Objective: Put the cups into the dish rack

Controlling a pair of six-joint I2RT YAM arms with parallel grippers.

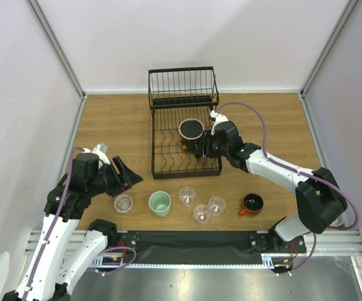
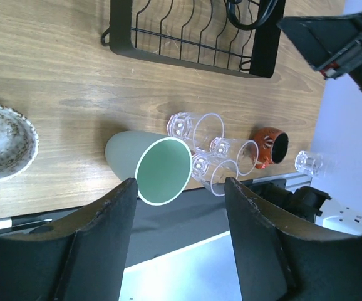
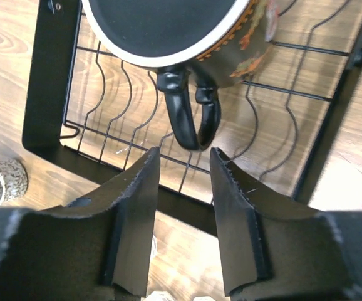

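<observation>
The black wire dish rack (image 1: 158, 143) stands at the back middle of the table. A large white-rimmed mug (image 1: 191, 130) sits upright in its flat tray. My right gripper (image 1: 200, 148) is just in front of the mug, open, and the mug's handle (image 3: 190, 119) lies a little beyond the fingertips, untouched. On the front of the table are a speckled cup (image 1: 123, 202), a mint-green cup (image 1: 160, 203), clear tumblers (image 1: 201, 213) and a red mug (image 1: 252, 204). My left gripper (image 1: 131, 179) hovers open above the speckled cup, holding nothing.
In the left wrist view the mint-green cup (image 2: 156, 166) shows between the open fingers (image 2: 115, 207), with the tumblers (image 2: 196, 128) and red mug (image 2: 270, 145) beyond. The rack's raised basket (image 1: 182, 88) is at the far end. White walls enclose the table.
</observation>
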